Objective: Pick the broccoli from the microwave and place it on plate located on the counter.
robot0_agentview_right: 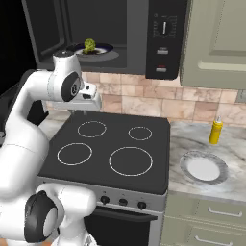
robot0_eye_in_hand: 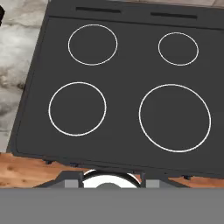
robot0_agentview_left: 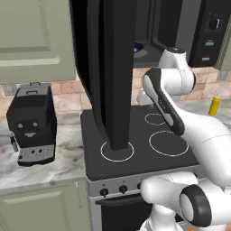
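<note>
The microwave (robot0_agentview_right: 163,38) hangs above the stove with its tall black door (robot0_agentview_left: 113,67) swung open. Inside it, the green broccoli (robot0_agentview_right: 89,46) sits on a bluish-grey dish (robot0_agentview_right: 103,51). My gripper (robot0_agentview_right: 85,109) hangs below the microwave's opening, over the front middle of the stovetop, and points down. It is open, its two grey fingertips (robot0_eye_in_hand: 72,183) wide apart with nothing between them. The white plate (robot0_agentview_right: 204,168) lies on the marble counter (robot0_agentview_right: 230,185) to the right of the stove, far from the gripper.
The black stovetop (robot0_agentview_right: 105,144) with white rings spreads below the hand. A yellow bottle (robot0_agentview_right: 215,131) stands behind the plate by the tiled wall. A black coffee machine (robot0_agentview_left: 31,124) sits on the counter left of the stove. The open door juts out over the stove's left side.
</note>
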